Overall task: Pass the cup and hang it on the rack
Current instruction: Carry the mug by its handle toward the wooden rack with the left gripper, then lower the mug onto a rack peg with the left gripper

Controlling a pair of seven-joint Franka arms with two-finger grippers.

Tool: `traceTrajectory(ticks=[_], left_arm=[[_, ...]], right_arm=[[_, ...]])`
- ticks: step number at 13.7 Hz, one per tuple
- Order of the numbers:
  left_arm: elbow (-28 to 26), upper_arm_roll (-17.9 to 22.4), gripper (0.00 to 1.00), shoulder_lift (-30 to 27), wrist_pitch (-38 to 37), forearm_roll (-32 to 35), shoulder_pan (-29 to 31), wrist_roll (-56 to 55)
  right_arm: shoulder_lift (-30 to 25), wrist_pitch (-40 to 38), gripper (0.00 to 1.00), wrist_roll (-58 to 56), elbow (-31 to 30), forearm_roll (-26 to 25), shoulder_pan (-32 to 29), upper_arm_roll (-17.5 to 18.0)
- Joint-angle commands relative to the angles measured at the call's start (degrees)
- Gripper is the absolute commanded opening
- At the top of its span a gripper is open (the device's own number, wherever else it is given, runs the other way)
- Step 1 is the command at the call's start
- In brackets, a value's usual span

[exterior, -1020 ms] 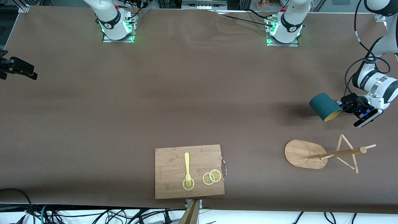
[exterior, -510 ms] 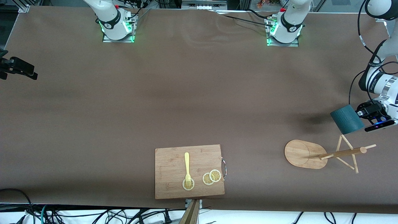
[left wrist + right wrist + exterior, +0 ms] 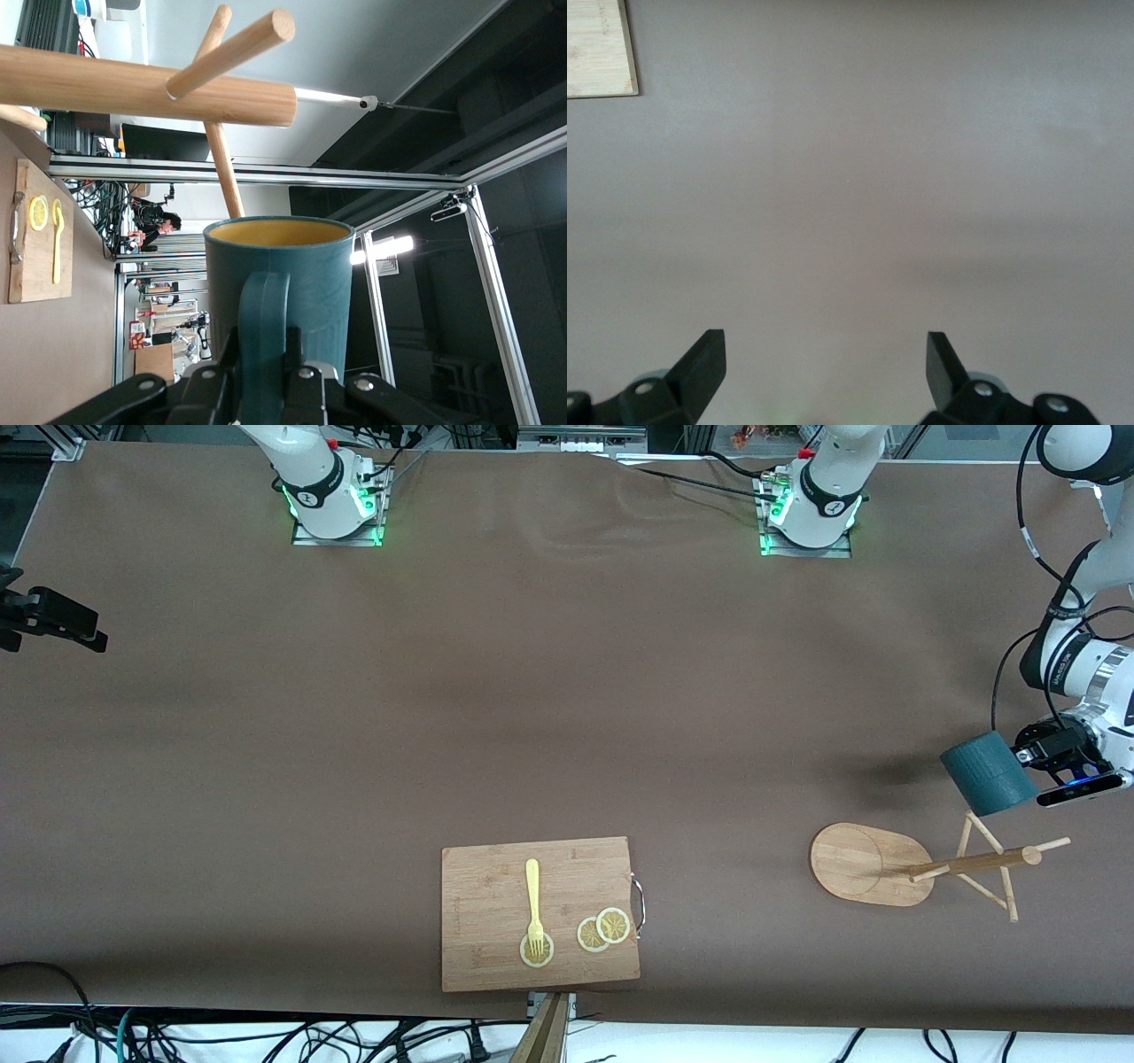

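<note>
1. The right gripper [image 3: 824, 372] waits with its fingers spread wide and empty over bare brown table [image 3: 354, 735], at the right arm's end; only a corner of the wooden cutting board [image 3: 539, 912] shows in its wrist view.
2. On that board, near the front edge of the table, lie a yellow fork [image 3: 533, 899] and lemon slices [image 3: 602, 930], well apart from the work.
3. The rack [image 3: 921, 864] stands toward the left arm's end, its oval base on the table and its pole carrying thin pegs.
4. The cup [image 3: 988, 772] is in the air over the rack's upper pegs, clamped by its handle in the narrowly closed left gripper [image 3: 1032, 755].
5. In the left wrist view the cup's [image 3: 279, 292] handle faces the gripper and a peg [image 3: 232, 51] crosses just past the rim; the peg's long axis must thread the handle loop, so I judge the cup needs turning first.
6. Room is free all around the rack; the table's edge is close by at the left arm's end.
</note>
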Motion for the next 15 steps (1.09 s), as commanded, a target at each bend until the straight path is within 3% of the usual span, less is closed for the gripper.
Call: traceTrajectory(ticks=[1, 6, 11, 15], left_arm=[[-0.2, -0.1, 0.00, 0.8, -0.9, 5.0, -1.1, 2.9], [-0.3, -0.1, 0.00, 0.5, -0.7, 6.4, -1.3, 1.4], [0.9, -0.6, 0.00, 0.1, 4.0, 0.9, -2.0, -8.4], [5.7, -0.5, 0.00, 0.4, 8.9, -3.5, -4.1, -19.4]], right_arm=[[-0.2, 0.3, 1.00, -0.8, 0.0, 1.2, -0.5, 0.0], [-0.2, 0.3, 1.00, -0.8, 0.0, 1.2, -0.5, 0.1], [-0.2, 0.3, 1.00, -0.8, 0.1, 1.4, -0.4, 0.1], [-0.2, 0.3, 1.00, -0.8, 0.0, 1.5, -0.6, 0.0]])
